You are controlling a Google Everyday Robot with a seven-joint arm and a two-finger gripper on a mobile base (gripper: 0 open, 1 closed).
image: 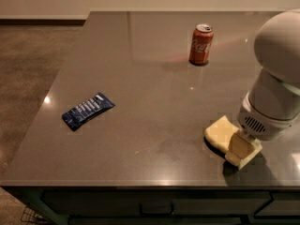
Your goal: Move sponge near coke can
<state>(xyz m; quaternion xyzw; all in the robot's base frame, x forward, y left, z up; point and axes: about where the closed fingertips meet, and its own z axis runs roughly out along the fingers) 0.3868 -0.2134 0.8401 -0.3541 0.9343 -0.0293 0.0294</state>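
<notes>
The sponge [219, 134] lies near the worktop's [140, 78] front right edge, well apart from the coke can [201, 43] at the back. The gripper [241, 149] sits down on its right end; its hold cannot be told. Grasping seems in hand; next, a secure lift and carry toward the can.

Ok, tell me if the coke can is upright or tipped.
Upright: the coke can stands on its base, silver top up. The claw is down at the sponge near the table front edge.

Dim, warm light; small glints dot the desk [150, 107]. The tool [243, 150] at its near right casts a shadow.
</notes>
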